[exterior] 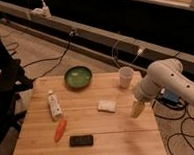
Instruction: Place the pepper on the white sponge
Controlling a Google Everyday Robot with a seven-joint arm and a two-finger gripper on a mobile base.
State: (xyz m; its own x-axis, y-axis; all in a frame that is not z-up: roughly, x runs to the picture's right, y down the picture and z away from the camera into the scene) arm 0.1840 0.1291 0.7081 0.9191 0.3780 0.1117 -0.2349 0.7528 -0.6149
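gripper (138, 108): hovering wide, empty, right of white sponge (106, 106)
pepper (60, 129): lying near bottle (54, 105), risking knocking it while reaching

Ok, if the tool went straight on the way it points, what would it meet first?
Probably the light wooden tabletop: the tool points down just right of the small white rectangular sponge, though depth is unclear.

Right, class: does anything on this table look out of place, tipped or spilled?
Only the white bottle lies on its side, near the pepper. Nothing looks spilled or damaged. The hand hovers at the right edge of the table, away from the white sponge.
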